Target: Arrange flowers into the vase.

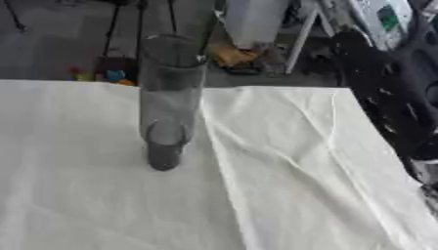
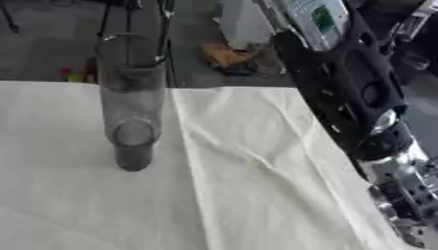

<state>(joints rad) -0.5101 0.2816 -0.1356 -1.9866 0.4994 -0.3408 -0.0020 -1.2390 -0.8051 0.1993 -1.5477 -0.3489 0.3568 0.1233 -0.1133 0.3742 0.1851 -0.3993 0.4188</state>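
Observation:
A tall clear glass vase stands upright on the white tablecloth, left of the middle, and holds nothing. No flower shows in either view. My right arm, black with silver joints, runs down along the table's right edge. Dark and silver parts of my right hand show at the upper right, at the top end of the arm and well away from the vase. My left hand is out of view.
The cloth is creased, with a fold running from behind the vase toward the front. Beyond the far edge lie a dark floor, white stand legs, an orange thing and small coloured objects.

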